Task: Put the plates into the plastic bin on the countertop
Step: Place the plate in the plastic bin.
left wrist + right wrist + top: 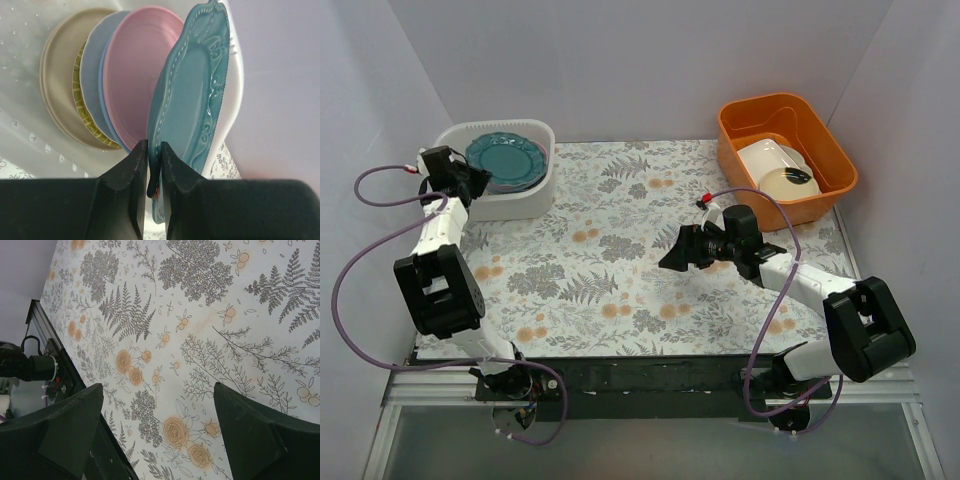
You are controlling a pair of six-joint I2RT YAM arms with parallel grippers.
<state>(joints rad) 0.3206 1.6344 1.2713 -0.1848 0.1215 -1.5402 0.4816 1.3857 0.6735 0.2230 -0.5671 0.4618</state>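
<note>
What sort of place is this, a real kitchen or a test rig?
Probably a lab test booth: plain white walls box in a fern-printed countertop, and two arms are bolted to a metal rail.

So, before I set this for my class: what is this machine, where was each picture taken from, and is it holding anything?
Two black-and-white robot arms reach over a fern-printed grey countertop. One picture looks down from above; the others come from wrist cameras. The left gripper pinches the rim of a teal embossed round plate in the translucent white plastic bin, beside a pink plate and others. The right gripper hangs open and empty. An orange plastic tub holds two pale dishes.
</note>
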